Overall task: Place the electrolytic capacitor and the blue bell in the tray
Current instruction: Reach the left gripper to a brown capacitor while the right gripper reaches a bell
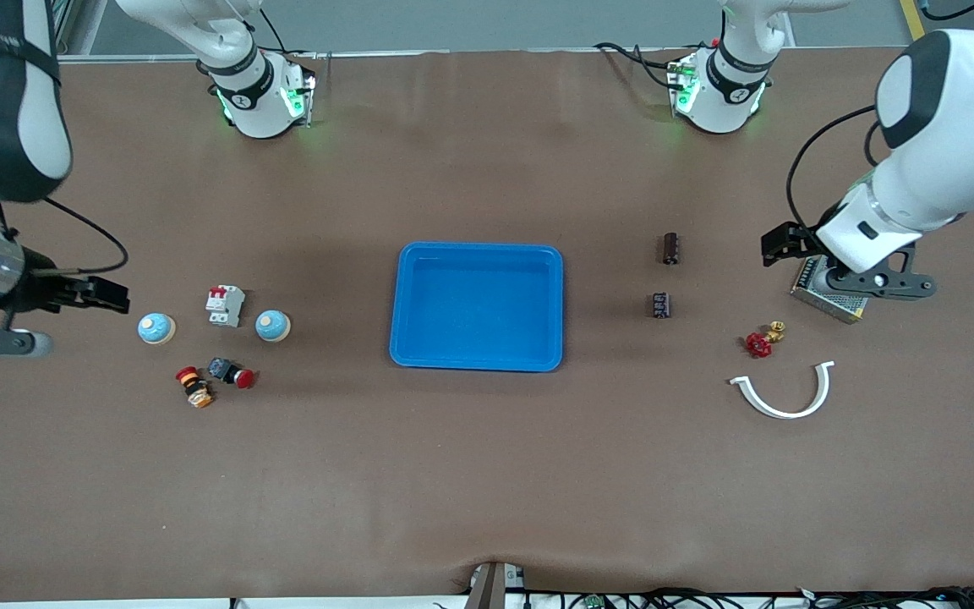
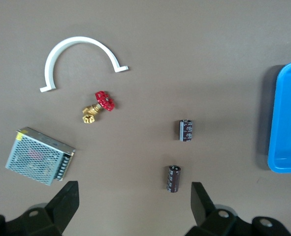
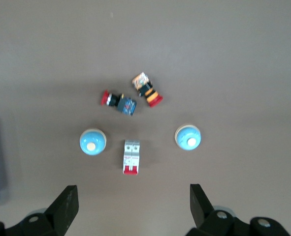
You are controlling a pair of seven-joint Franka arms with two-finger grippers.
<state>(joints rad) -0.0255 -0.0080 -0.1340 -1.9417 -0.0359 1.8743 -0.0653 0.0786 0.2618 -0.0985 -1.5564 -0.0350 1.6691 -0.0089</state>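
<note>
The bright blue tray (image 1: pixel 478 249) lies empty at mid-table; its edge shows in the left wrist view (image 2: pixel 287 120). Two dark electrolytic capacitors (image 1: pixel 670 248) (image 1: pixel 661 305) lie between it and the left arm's end, also seen as capacitors (image 2: pixel 173 178) (image 2: pixel 186 130). Two blue bells (image 1: pixel 155 328) (image 1: pixel 272 326) stand toward the right arm's end, shown as bells (image 3: pixel 92 141) (image 3: pixel 188 137). My left gripper (image 1: pixel 779 244) (image 2: pixel 134 187) hangs open and empty beside the capacitors. My right gripper (image 1: pixel 106 294) (image 3: pixel 131 188) hangs open and empty beside the bells.
A white circuit breaker (image 1: pixel 225 304) stands between the bells, with two red push buttons (image 1: pixel 195 386) (image 1: pixel 231 372) nearer the camera. A metal power supply (image 1: pixel 825 292), a red-handled brass valve (image 1: pixel 762 341) and a white curved clip (image 1: pixel 783 393) lie under and near the left arm.
</note>
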